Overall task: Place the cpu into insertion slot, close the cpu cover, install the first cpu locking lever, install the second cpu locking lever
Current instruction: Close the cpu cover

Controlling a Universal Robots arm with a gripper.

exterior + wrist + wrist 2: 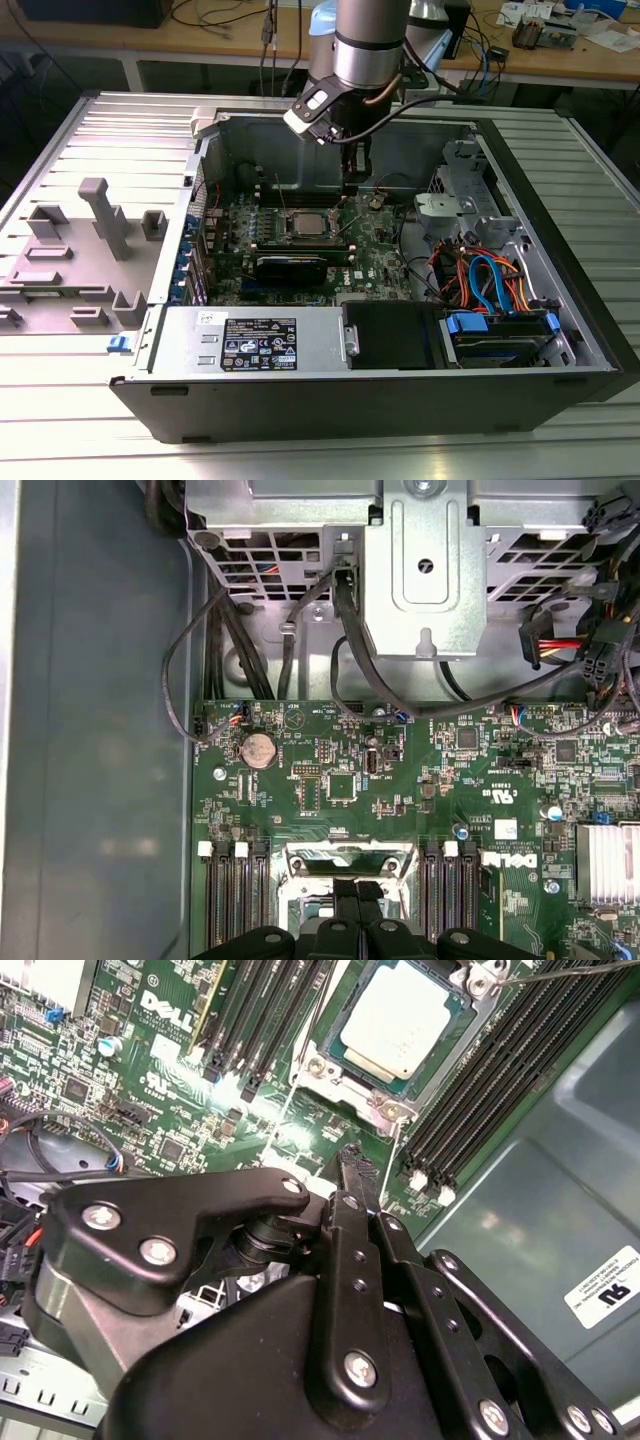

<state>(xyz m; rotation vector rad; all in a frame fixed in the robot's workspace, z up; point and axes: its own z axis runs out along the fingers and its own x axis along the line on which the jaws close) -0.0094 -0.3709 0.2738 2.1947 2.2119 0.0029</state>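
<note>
Hovering end effector (352,1160) just beside seated cpu (397,1020), not touching.

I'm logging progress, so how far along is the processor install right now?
Looks done: the cpu sits in the insertion slot, with the cpu cover lying flat around it. In hand: nothing; the gripper is shut and empty, just beside the slot. Left, probably: the lever steps, since a thin lever rod juts away from the slot, seemingly unlatched, though I cannot be sure.
</note>
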